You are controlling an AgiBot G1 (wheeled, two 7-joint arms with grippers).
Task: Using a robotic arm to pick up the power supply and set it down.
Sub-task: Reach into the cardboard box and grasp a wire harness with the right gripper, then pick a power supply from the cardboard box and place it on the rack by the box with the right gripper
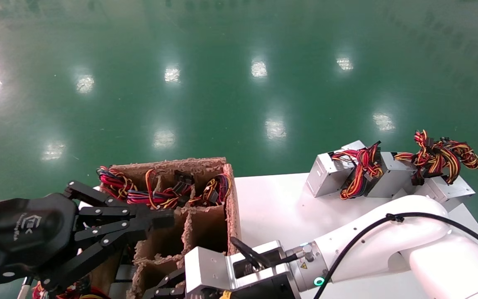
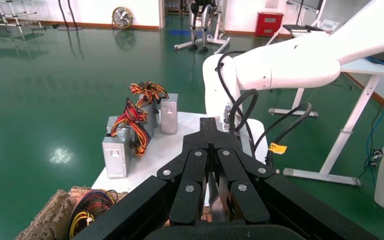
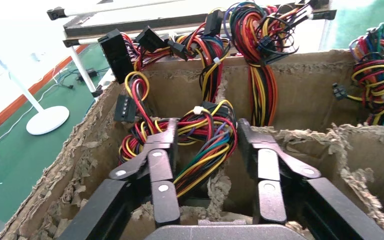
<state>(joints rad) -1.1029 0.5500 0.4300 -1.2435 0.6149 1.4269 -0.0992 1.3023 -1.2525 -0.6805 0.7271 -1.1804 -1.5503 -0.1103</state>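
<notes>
My right gripper [image 3: 205, 135] is open inside a compartment of the cardboard box [image 3: 300, 95]. Its fingers straddle the red, yellow and multicoloured wire bundle [image 3: 200, 145] of a power supply whose metal body is hidden below the wires. In the head view the white robotic arm [image 1: 388, 232] reaches in from the right. Its silver wrist [image 1: 222, 265] sits over the box's front and the claw dips below the picture's bottom edge. My left gripper [image 1: 164, 218] is shut and empty, hovering over the box's left side. Three silver power supplies [image 1: 330, 168] with wire bundles stand on the white table.
The divided cardboard box [image 1: 232, 199] has ragged walls, and wire bundles [image 1: 156, 195] fill its far compartments. The white table [image 1: 272, 207] lies right of the box with bare surface. Green floor surrounds everything. Black cables [image 2: 240, 110] hang along the right arm.
</notes>
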